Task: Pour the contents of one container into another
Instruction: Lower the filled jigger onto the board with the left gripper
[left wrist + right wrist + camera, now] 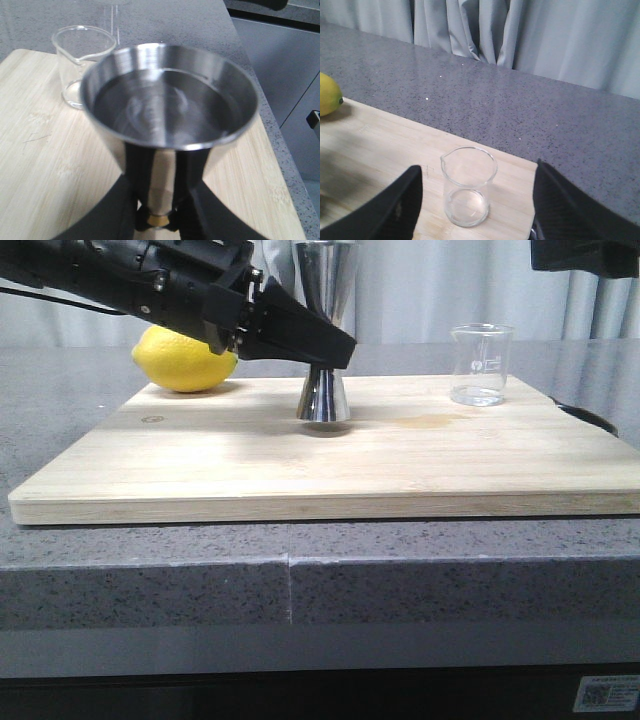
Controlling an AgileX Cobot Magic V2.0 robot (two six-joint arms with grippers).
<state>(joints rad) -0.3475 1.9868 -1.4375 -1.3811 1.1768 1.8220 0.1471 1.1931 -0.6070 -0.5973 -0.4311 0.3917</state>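
The steel jigger (323,398) stands upright near the middle of the wooden board (300,470). My left gripper (335,345) reaches in from the left and is shut on its narrow gold-tinted waist. In the left wrist view the jigger's upper cup (170,110) fills the picture, with the black fingers (112,215) pressed on the waist below it. The clear glass beaker (481,365) stands at the board's back right and looks empty. My right gripper (477,167) hovers open to the right of the beaker (468,187), apart from it, pointing toward it.
A yellow lemon (185,358) lies at the board's back left, behind my left arm. A faint stain (425,421) marks the board between jigger and beaker. A dark object lies on the grey counter to the right of the board.
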